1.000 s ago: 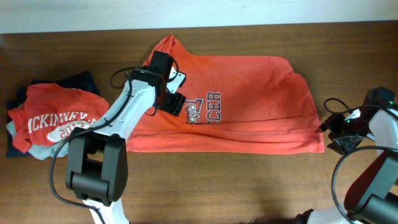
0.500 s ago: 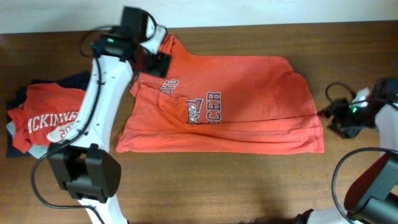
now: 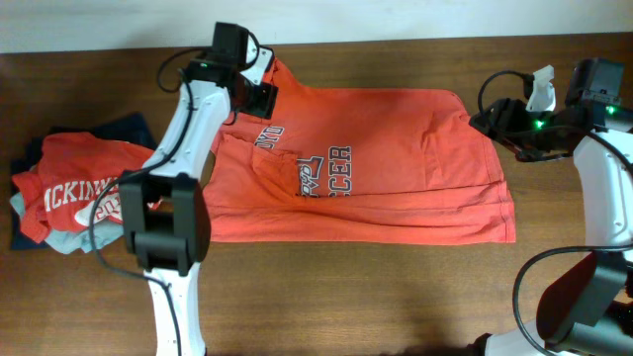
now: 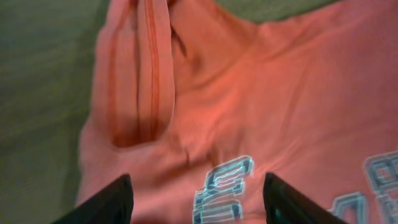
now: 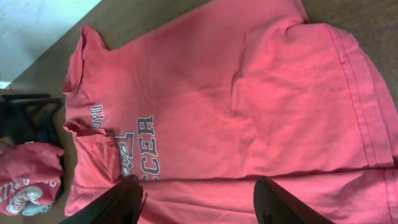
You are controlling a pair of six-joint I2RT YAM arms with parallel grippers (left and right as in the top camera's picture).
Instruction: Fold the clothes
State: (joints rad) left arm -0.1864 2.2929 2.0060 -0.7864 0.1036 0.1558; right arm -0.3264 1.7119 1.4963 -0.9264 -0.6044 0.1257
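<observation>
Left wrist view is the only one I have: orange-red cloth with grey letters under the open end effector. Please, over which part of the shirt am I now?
Observer: The overhead view shows the left end effector at the far left corner of the T-shirt, beside a sleeve.
Operator: And the right arm, does it hold the shirt?
Observer: No. The right end effector is open, near the shirt's far right corner, gripping nothing.

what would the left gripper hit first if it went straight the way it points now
Most likely the orange-red short-sleeved T-shirt: the left gripper points its open fingers at the fabric by the grey-and-white lettering, with nothing in between. Depth is unclear.
</observation>
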